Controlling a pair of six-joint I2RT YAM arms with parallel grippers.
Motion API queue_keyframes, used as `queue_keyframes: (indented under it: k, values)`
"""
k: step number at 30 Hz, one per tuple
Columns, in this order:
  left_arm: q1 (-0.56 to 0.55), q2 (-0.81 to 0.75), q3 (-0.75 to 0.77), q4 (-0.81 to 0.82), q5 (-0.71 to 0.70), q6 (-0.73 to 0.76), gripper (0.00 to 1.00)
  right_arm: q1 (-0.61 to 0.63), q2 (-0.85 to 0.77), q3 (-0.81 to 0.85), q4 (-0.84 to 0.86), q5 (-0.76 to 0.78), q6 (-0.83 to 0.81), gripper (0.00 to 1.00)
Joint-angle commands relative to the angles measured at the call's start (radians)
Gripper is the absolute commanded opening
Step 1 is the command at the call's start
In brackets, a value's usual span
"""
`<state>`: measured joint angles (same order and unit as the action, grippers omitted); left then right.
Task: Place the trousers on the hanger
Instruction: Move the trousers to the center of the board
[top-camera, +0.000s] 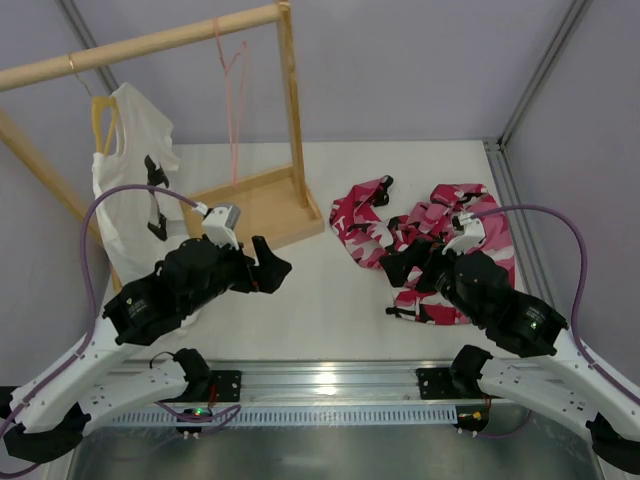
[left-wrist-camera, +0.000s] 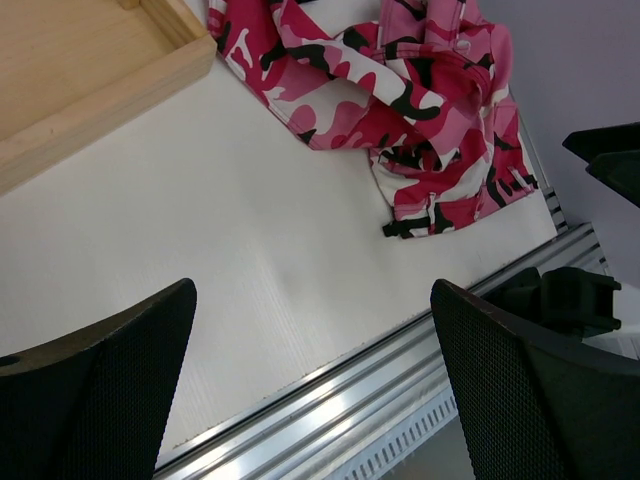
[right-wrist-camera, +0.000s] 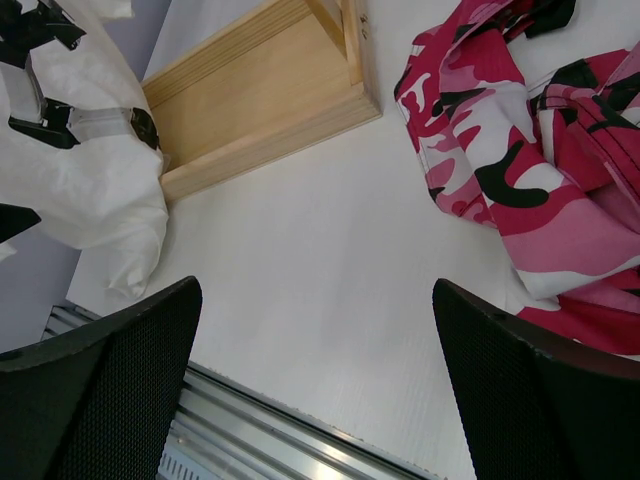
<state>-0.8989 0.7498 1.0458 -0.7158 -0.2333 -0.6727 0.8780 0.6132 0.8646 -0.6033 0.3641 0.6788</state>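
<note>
The long cloth trousers (top-camera: 425, 245) in pink, magenta, white and black camo are just lying in a crumpled heap on the white table (top-camera: 330, 310). They're over on the right side, a bit to the right of the wooden rack's flat base (top-camera: 262, 205), not touching it as far as I can see. The thin pale-pink wire hanger (top-camera: 235, 110) is dangling from the rack's wooden rail (top-camera: 140, 45), close to the upright post, with nothing on it.

The left fingers (left-wrist-camera: 100, 390) are spread wide and holding nothing, hovering over bare table in front of the rack base. In the left wrist view the trousers sit ahead of them, well apart. The right fingers (right-wrist-camera: 540, 390) are also wide open and empty. From the top they're at the near-left edge of the trouser heap, and the right wrist view shows cloth just beside the right-hand finger, but I can't tell if it's actually touching.

At the left end of the rail there's a white T-shirt with black print (top-camera: 130, 175) on a thicker yellow hanger (top-camera: 100, 118).
</note>
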Motion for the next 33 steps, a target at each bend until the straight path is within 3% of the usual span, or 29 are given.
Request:
queue_keyframes:
  k: [1, 9, 12, 13, 17, 18, 20, 21, 24, 25, 28, 33]
  values:
    - [-0.001, 0.013, 0.026, 0.015, 0.006, 0.012, 1.0, 0.006, -0.006, 0.034, 0.013, 0.024, -0.021, 1.0]
    - [-0.001, 0.034, 0.057, 0.006, -0.015, 0.038, 1.0, 0.006, -0.012, 0.043, 0.0, 0.125, -0.024, 0.99]
    - [-0.001, 0.071, 0.094, 0.015, -0.04, 0.056, 1.0, 0.006, -0.009, 0.05, 0.039, 0.186, -0.086, 1.0]
    - [-0.001, 0.086, 0.111, 0.015, -0.043, 0.059, 1.0, 0.006, 0.009, 0.053, 0.057, 0.199, -0.175, 1.0]
    - [-0.001, 0.184, 0.169, 0.007, -0.04, 0.073, 1.0, -0.034, 0.159, 0.1, 0.083, 0.526, -0.255, 1.0]
    - [-0.001, 0.195, 0.177, 0.009, -0.04, 0.073, 1.0, -0.062, 0.193, 0.128, 0.073, 0.55, -0.262, 1.0]
    - [-0.001, 0.215, 0.183, 0.009, -0.035, 0.071, 1.0, -0.219, 0.277, 0.155, 0.041, 0.498, -0.245, 1.0]
    - [-0.001, 0.23, 0.184, 0.007, -0.031, 0.071, 1.0, -0.281, 0.292, 0.148, 0.051, 0.367, -0.243, 1.0]
    - [-0.001, 0.241, 0.18, 0.001, -0.009, 0.068, 1.0, -0.449, 0.322, 0.091, 0.132, 0.18, -0.239, 0.97]
    - [-0.001, 0.241, 0.172, 0.001, -0.006, 0.067, 1.0, -0.476, 0.333, 0.053, 0.148, 0.074, -0.243, 0.96]
    - [-0.001, 0.215, 0.116, 0.016, 0.014, 0.05, 1.0, -0.514, 0.398, -0.002, 0.165, -0.02, -0.266, 0.93]
    - [-0.001, 0.181, 0.013, 0.099, 0.08, 0.048, 1.0, -0.514, 0.464, -0.096, 0.25, -0.178, -0.338, 0.77]
